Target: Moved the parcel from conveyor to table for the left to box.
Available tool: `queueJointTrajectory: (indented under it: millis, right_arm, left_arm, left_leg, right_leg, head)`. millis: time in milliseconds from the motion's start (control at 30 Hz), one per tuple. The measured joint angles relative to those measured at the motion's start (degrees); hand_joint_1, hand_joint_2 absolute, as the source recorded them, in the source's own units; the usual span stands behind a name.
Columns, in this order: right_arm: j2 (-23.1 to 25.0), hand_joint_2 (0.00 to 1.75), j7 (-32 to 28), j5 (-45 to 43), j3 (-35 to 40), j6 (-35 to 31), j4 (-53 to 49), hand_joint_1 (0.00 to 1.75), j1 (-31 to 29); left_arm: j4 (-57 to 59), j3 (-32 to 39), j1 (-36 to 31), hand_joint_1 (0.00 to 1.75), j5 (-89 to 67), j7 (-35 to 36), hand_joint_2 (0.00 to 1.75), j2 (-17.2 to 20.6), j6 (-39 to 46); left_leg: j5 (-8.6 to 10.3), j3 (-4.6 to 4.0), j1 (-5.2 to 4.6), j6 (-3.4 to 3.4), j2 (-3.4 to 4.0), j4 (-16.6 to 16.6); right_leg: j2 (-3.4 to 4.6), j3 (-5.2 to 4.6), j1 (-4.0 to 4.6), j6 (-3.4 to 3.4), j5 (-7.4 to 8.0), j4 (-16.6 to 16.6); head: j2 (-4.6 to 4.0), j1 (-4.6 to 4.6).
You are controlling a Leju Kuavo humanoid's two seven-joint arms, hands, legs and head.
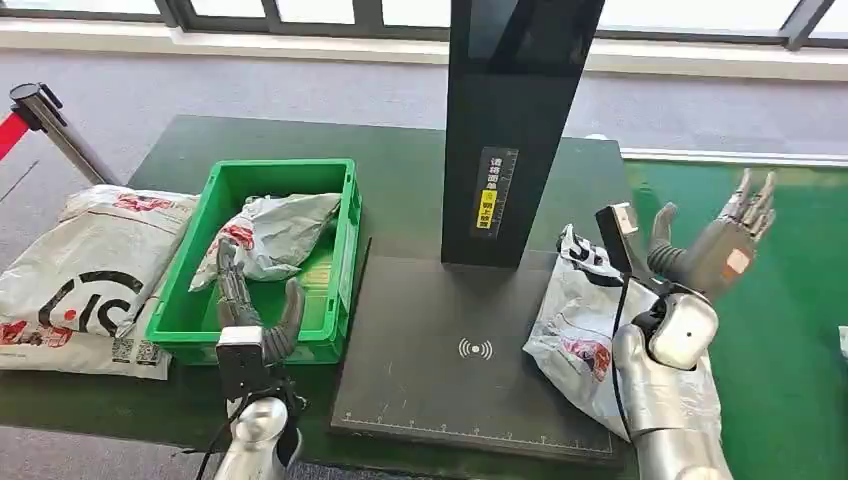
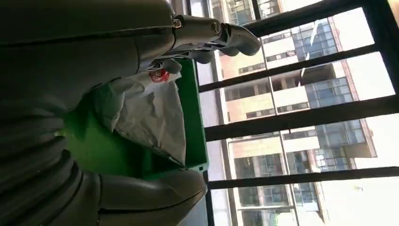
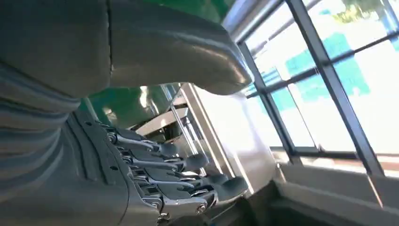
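Observation:
A white parcel with red and black print [image 1: 580, 320] lies on the right edge of the dark table [image 1: 400, 190], beside the green conveyor [image 1: 790, 300]. My right hand [image 1: 722, 240] is lifted above and to the right of it, over the conveyor's edge, fingers spread and holding nothing [image 3: 141, 174]. A crumpled grey parcel [image 1: 275, 232] lies inside the green box [image 1: 340, 250]. My left hand [image 1: 250, 305] hovers over the box's near wall, fingers apart and empty; in the left wrist view the left hand [image 2: 141, 42] reaches above the grey parcel [image 2: 150, 113] in the box [image 2: 193, 117].
A tall black scanner post [image 1: 515, 130] rises mid-table behind a black scan mat [image 1: 470, 350]. A large white printed bag [image 1: 80, 270] lies left of the box. A stanchion with red tape [image 1: 40, 110] stands at the far left. Windows line the back.

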Motion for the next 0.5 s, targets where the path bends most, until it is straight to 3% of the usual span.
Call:
queueJointTrajectory:
  millis: [233,400,500]
  right_arm:
    - [-3.62,1.75,2.18,-0.02,-1.77,8.41,20.01,0.0,-3.84]
    - [-4.7,1.75,2.39,-1.55,-4.3,15.0,25.74,0.0,-4.91]
    - [-4.89,1.75,-1.06,-4.13,-6.53,19.92,27.63,0.0,-5.33]
  left_arm:
    - [2.82,0.02,-1.84,0.0,-0.83,0.0,1.75,-0.13,-1.2]
    - [4.41,0.02,-2.83,0.0,-1.51,0.0,1.75,-0.31,-1.84]
    - [5.07,0.02,-3.03,0.0,-1.9,0.0,1.75,-0.35,-1.95]
  left_leg:
    - [0.01,-0.01,0.01,0.0,0.0,0.0]
    - [0.0,-0.02,0.01,0.0,0.03,-0.01]
    - [-0.02,-0.02,0.01,0.01,0.08,0.0]
  right_leg:
    - [0.01,-0.01,0.02,0.0,0.0,0.03]
    - [0.05,-0.02,0.01,0.0,-0.02,0.02]
    - [0.07,-0.03,0.01,0.0,-0.02,0.01]
  head:
    - [0.0,0.0]
    - [0.0,0.02]
    - [0.0,0.02]
